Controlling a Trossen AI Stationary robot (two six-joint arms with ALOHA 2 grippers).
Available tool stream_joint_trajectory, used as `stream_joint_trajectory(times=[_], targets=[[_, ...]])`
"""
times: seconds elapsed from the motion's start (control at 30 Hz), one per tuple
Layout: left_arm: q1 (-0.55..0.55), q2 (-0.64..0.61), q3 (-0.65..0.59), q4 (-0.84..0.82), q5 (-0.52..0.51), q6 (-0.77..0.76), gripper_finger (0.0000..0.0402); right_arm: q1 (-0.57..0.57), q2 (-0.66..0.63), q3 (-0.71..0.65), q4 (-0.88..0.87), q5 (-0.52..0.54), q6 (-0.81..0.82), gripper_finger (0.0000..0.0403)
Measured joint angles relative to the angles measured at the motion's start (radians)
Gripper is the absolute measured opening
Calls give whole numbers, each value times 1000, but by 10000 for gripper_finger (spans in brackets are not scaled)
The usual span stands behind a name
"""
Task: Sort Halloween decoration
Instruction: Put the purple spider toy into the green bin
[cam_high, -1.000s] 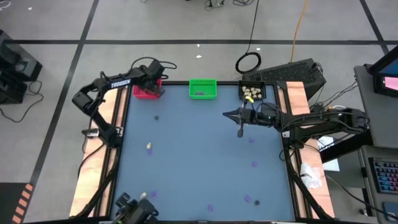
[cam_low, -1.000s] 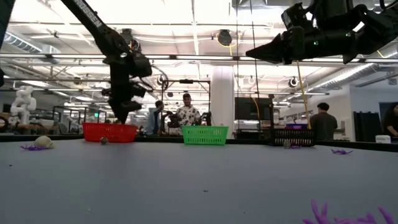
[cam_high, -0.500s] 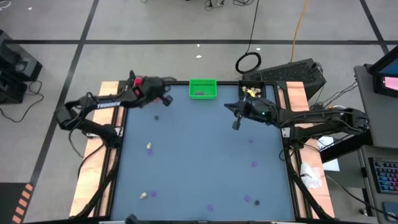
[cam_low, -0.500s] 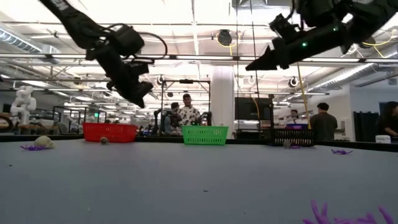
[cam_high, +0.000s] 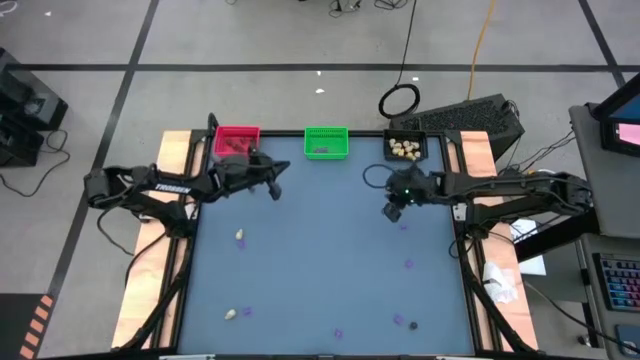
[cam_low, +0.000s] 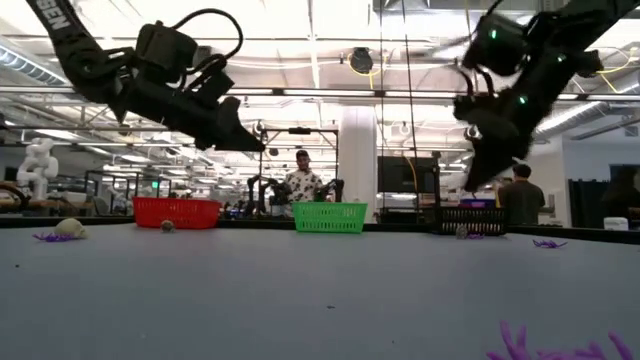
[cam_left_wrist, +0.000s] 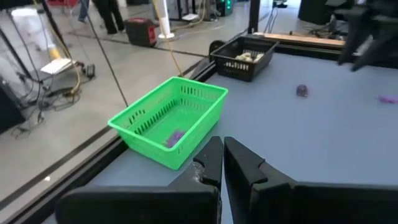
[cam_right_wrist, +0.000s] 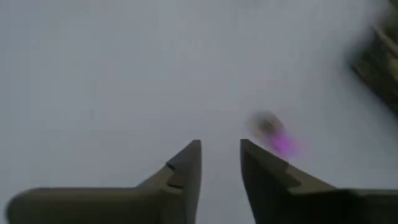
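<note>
Purple bits (cam_high: 409, 264) lie scattered on the table (cam_high: 320, 250), so your right gripper (cam_high: 390, 212) points down at one (cam_right_wrist: 281, 144) with fingers parted. Your left gripper (cam_high: 275, 189), fingers pressed together and empty, hovers near the green bin (cam_high: 326, 142).

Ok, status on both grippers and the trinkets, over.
Left gripper shut, empty, near the green plastic basket. Right gripper open above a small purple trinket. Trinkets scattered on the grey table. Nothing blocking.
</note>
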Motion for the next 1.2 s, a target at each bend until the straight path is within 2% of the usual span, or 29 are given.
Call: stream_joint_trajectory(times=[0.1,0.2,0.4,0.5,0.63,0.83,1.1,1.2], targets=[[0,0,-22,45,3,23,11,-47,12,0,-107,37,59,125],[3,0,-28,48,13,29,11,-112,45,-3,-138,35,-25,140],[3,0,-28,75,14,54,11,-233,143,-15,0,-78,-310,148],[3,0,-28,83,15,80,11,-275,200,-15,59,-121,-372,148],[3,0,-28,95,15,86,11,-304,276,-15,89,-127,-433,144],[3,0,-28,130,15,184,11,-308,319,-11,99,-132,-447,112],[3,0,-27,163,65,240,11,-310,256,-17,89,-120,-430,12],[3,0,-27,163,66,241,11,-309,231,1,52,-122,-420,7]])
